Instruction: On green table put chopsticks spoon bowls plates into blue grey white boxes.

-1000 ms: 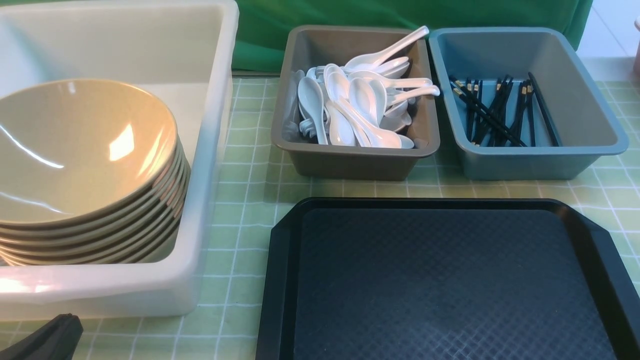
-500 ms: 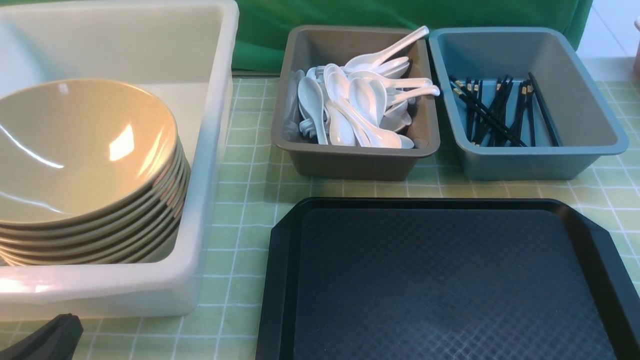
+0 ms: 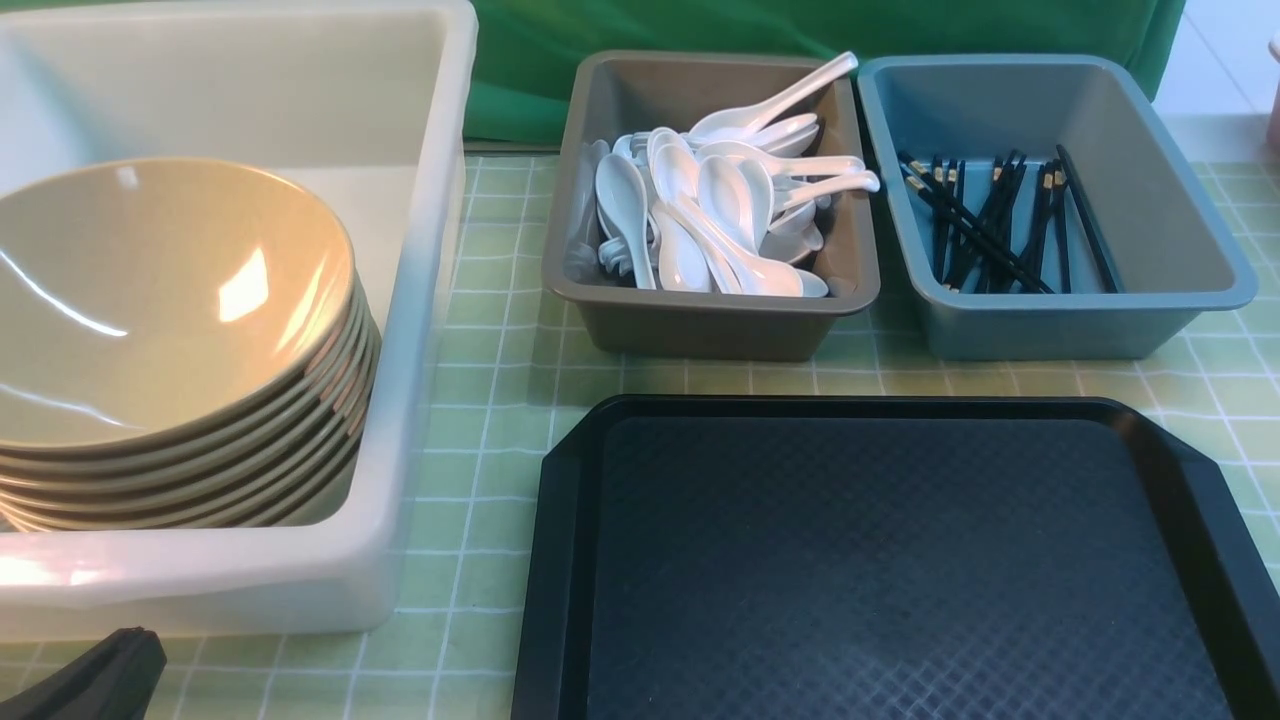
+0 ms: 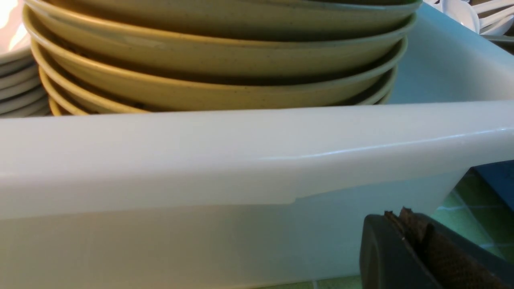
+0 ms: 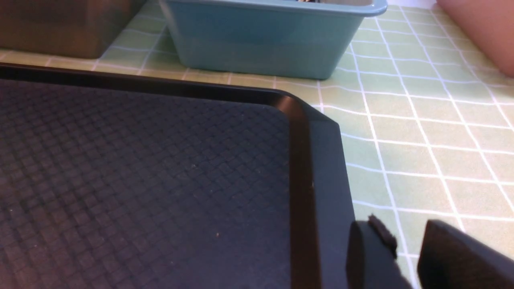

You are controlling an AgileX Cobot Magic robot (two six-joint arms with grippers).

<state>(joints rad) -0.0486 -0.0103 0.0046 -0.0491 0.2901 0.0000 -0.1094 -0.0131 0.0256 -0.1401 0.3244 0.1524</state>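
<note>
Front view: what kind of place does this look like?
Probably a canteen dish-sorting station: a black tray on a green table, stacked bowls in a white box, spoons and chopsticks in smaller boxes.

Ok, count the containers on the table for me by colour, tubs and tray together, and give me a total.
White tub: 1, holding the stacked tan bowls
Brownish-grey tub: 1, holding the white spoons
Blue tub: 1, holding the black chopsticks
Black tray: 1, with nothing on the part in view
Total: 4 containers
</note>
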